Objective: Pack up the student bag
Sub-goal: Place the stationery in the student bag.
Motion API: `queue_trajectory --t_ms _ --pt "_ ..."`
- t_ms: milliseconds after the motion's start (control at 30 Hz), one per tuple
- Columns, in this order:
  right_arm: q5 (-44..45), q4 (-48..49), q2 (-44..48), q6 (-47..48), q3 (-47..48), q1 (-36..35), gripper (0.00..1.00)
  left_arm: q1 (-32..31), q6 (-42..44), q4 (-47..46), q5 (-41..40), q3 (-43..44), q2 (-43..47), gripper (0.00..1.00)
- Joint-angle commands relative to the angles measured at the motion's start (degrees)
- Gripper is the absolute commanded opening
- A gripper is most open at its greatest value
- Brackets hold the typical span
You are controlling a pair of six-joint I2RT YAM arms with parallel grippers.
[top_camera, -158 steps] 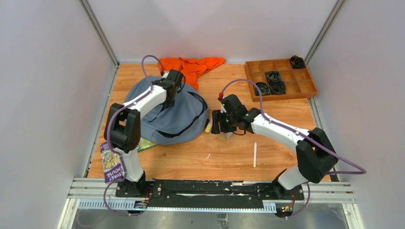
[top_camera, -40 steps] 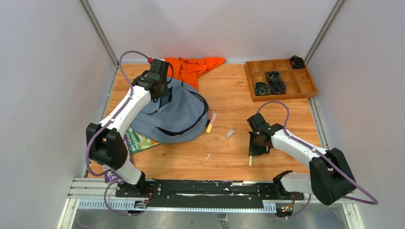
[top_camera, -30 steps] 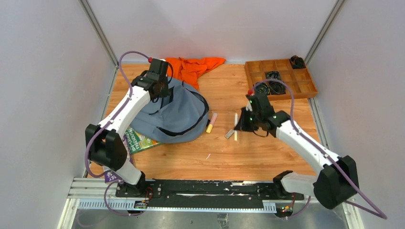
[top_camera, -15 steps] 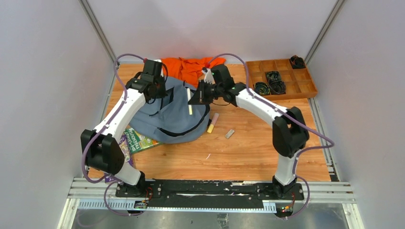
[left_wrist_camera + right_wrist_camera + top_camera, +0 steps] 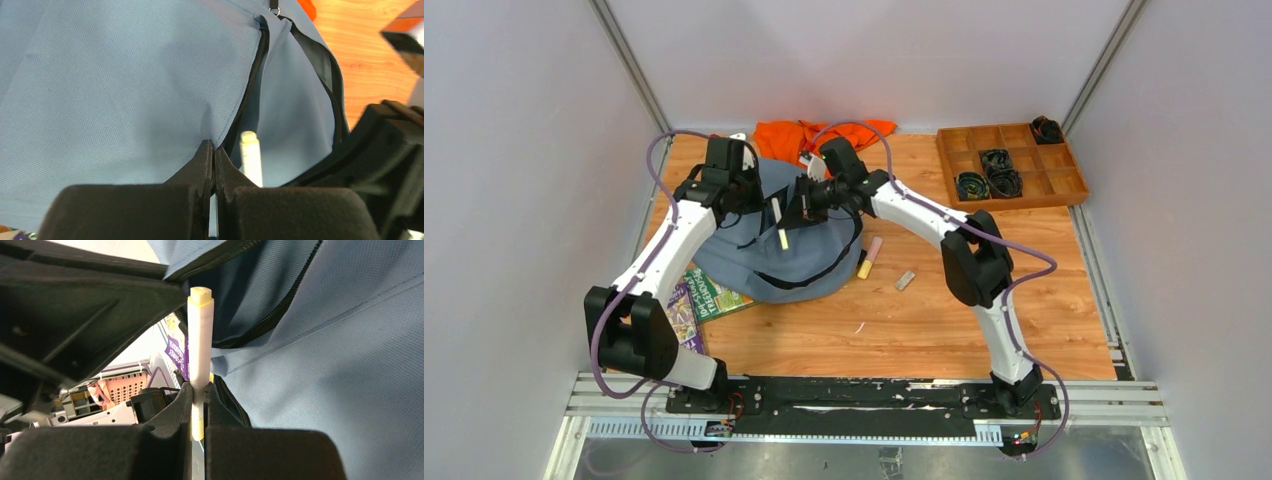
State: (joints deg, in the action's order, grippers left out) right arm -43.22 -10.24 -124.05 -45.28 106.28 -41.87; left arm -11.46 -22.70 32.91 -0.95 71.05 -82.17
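Note:
The student bag [image 5: 809, 255] is a soft grey-blue backpack lying at the back left of the table. My left gripper [image 5: 756, 203] is shut on the fabric edge beside the bag's dark zipper [image 5: 250, 85] and holds it lifted. My right gripper [image 5: 790, 212] is shut on a white pen with yellowish ends [image 5: 779, 225]. The pen [image 5: 200, 340] points at the dark gap of the bag's opening [image 5: 250, 295], close to the left gripper [image 5: 214, 150]. In the left wrist view the pen's tip [image 5: 250, 155] shows just right of my fingers, over the bag's blue inner fabric.
A pink and yellow marker [image 5: 867, 256] and a small grey eraser [image 5: 905, 281] lie right of the bag. Books [image 5: 709, 298] poke out under its near left side. An orange cloth [image 5: 824, 135] lies behind it. A wooden compartment tray [image 5: 1014, 190] stands at the back right.
The right arm picked the pen up from the right side of the table and carried it left to the bag's opening. The left gripper closed on the bag's edge and lifted it.

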Motion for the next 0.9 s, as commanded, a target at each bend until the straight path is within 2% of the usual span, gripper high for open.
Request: queue_trajectory --t_ms 0,267,400,567,800,833,867 --pt "-2.2 -2.8 -3.4 -2.3 3.7 -0.9 0.00 1.0 -2.0 -4.0 6.1 -1.4 2.1 0.00" --pt "-1.4 -4.0 -10.5 -5.1 14.1 -0.3 0.00 1.4 -3.2 -6.3 8.8 -3.5 3.1 0.00" --pt "2.8 -5.1 -13.1 -5.9 17.8 0.5 0.00 1.5 -3.4 -7.9 11.8 -4.6 3.8 0.00" --pt "5.3 0.3 -14.5 -11.5 18.3 2.1 0.00 1.5 -3.7 -6.9 14.2 -4.5 2.8 0.00" --pt "14.3 6.7 -15.7 -16.3 18.9 1.8 0.00 1.5 -3.7 -7.0 13.8 -5.5 3.7 0.00" --pt "16.0 6.1 -16.3 -15.9 20.0 1.7 0.04 1.5 -3.7 -6.9 13.9 -5.4 3.7 0.00" --pt "16.5 5.0 -17.0 -15.5 21.9 1.6 0.14 1.5 -3.8 -6.8 14.1 -5.1 3.5 0.00"
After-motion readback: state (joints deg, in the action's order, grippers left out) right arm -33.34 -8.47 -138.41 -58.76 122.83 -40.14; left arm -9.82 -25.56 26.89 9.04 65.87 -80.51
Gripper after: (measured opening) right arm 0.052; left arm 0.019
